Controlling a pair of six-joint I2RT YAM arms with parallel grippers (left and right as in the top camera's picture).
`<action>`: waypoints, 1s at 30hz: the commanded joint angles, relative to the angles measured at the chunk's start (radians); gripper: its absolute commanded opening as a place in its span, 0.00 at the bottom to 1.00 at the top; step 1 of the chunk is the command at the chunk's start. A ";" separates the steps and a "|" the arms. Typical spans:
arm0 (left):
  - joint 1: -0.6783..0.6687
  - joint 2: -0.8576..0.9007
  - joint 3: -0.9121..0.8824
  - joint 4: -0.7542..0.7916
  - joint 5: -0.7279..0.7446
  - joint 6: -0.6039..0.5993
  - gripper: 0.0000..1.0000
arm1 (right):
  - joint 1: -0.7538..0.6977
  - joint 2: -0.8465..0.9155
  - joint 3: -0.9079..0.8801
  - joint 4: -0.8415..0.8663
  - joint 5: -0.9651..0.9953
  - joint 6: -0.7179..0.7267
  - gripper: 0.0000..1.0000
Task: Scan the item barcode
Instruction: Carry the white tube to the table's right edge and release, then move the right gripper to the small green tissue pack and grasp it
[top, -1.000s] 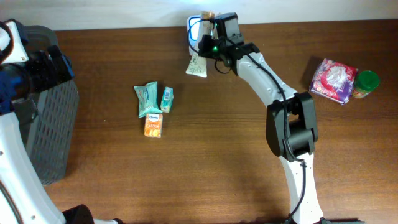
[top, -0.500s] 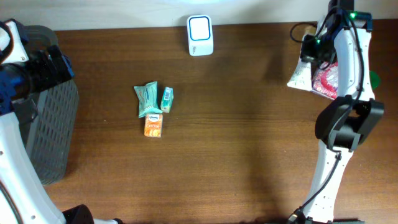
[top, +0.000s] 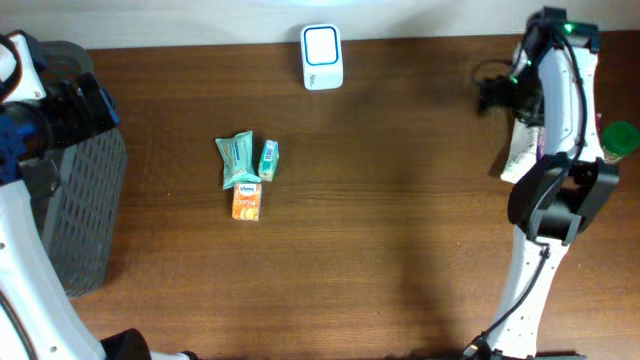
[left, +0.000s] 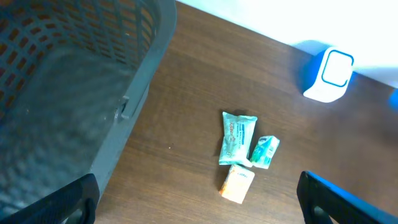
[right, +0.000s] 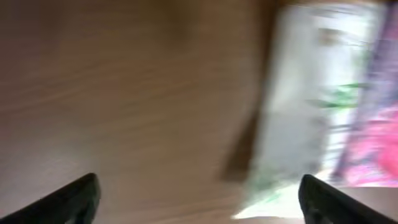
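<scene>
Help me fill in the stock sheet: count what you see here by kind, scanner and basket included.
Soft packets: 3 (teal packet, white-green pouch, pink packet)
Small boxes: 2 (teal box, orange box)
Green-lidded jar: 1
Scanner: 1
Grey basket: 1
Total: 8

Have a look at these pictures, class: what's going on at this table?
The right gripper hangs open over a white packet, which lies on the table beside a pink bag and a green-capped container. The scanner stands at the far edge with nothing in front of it. Three small packs sit mid-table. The left gripper is open and empty near the grey basket.
</scene>
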 joint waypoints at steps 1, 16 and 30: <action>0.004 -0.013 0.010 -0.002 0.000 -0.005 0.99 | 0.109 -0.058 0.024 -0.017 -0.209 0.009 0.99; 0.004 -0.013 0.010 -0.002 0.000 -0.005 0.99 | 0.644 -0.036 -0.034 0.240 -0.301 0.313 0.86; 0.004 -0.013 0.010 -0.002 0.000 -0.005 0.99 | 0.822 0.065 -0.039 0.306 -0.021 0.504 0.70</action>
